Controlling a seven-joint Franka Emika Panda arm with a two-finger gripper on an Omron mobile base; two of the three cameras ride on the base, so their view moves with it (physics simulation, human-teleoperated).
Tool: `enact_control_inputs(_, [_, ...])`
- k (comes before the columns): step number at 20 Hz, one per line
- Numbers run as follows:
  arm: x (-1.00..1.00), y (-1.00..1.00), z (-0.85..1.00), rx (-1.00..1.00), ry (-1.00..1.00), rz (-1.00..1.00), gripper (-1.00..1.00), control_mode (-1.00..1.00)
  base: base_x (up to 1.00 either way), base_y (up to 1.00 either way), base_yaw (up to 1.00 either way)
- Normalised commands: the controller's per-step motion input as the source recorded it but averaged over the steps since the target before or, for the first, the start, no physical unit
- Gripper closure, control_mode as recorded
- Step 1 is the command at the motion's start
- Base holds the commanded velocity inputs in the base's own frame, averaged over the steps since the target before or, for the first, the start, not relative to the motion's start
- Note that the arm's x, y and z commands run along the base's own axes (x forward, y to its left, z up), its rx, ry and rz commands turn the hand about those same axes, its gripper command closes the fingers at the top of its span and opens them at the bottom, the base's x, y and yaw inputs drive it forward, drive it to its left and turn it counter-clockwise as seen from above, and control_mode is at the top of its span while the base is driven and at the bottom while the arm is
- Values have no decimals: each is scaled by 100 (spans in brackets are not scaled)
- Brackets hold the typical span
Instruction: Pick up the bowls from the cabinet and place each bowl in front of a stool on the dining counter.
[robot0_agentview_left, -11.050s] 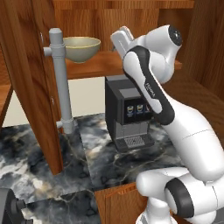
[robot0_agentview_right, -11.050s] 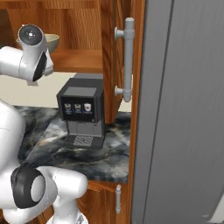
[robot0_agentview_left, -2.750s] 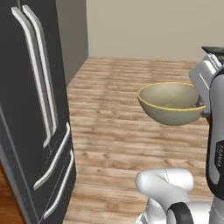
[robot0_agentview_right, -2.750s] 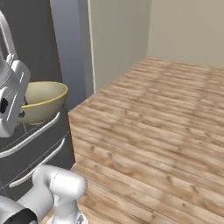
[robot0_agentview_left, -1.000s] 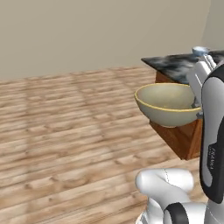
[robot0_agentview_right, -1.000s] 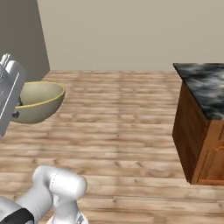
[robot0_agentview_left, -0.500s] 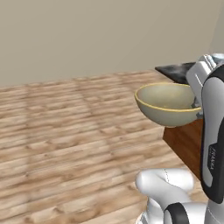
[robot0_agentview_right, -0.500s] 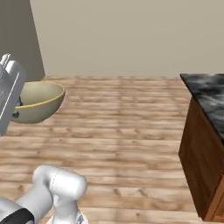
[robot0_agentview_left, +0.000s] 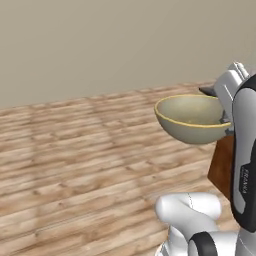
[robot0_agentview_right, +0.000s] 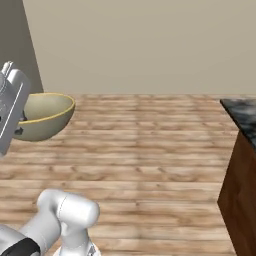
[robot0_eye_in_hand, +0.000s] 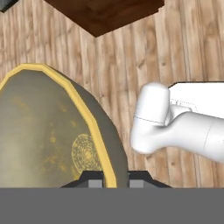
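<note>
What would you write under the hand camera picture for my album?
The gripper pinches the rim of an olive bowl, carried above a wooden floor.

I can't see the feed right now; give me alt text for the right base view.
An olive-beige bowl with a pale yellow rim is held upright in the air at the left edge by the robot's white end effector, over a wooden plank floor. At the right edge stands the corner of a dark marbled counter on a reddish-brown base, with a plain beige wall behind.
</note>
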Motion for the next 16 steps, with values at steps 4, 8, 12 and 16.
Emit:
enact_control_inputs(4, [0, 0, 0, 0, 0, 0, 100, 100, 100, 74, -28])
enact_control_inputs(8, [0, 0, 0, 0, 0, 0, 100, 100, 100, 93, -46])
enact_control_inputs(12, [0, 0, 0, 0, 0, 0, 100, 100, 92, 86, -56])
enact_control_inputs(16, [0, 0, 0, 0, 0, 0, 100, 100, 84, 81, -61])
